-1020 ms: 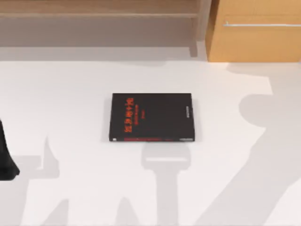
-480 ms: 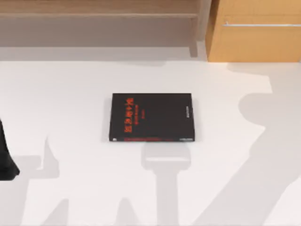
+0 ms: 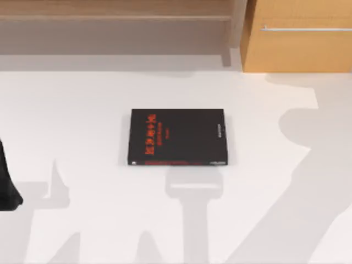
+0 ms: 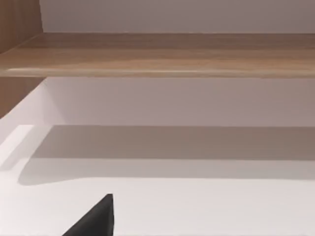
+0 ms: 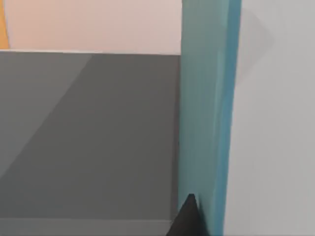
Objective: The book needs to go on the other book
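A black book (image 3: 177, 137) with red lettering lies flat on a white table (image 3: 82, 110), about midway across it in the top view. A thin red strip runs along the book's near long edge. Beyond the book, at the table's far side, stand a wooden shelf (image 3: 115, 14) and, to its right, an orange-brown cabinet (image 3: 300, 36) with a pale bar handle.

A dark part of the left arm (image 3: 6, 187) shows at the table's left edge, well apart from the black book, which lies off to its right and a little farther back. In the left wrist view, one dark fingertip (image 4: 96, 219) of the left gripper pokes into the frame above bare white table, with the wooden shelf (image 4: 157, 54) ahead of it. Nothing is seen against that fingertip; whether the left gripper is spread or pressed together cannot be told.

In the right wrist view, a teal book (image 5: 206, 113) is seen edge-on, running straight away from the camera. One dark fingertip (image 5: 186, 219) of the right gripper lies against its near end, touching the teal cover. The other finger is hidden, so whether the gripper is pinching the teal book cannot be told. Grey surface lies to one side of the book and white to the other.
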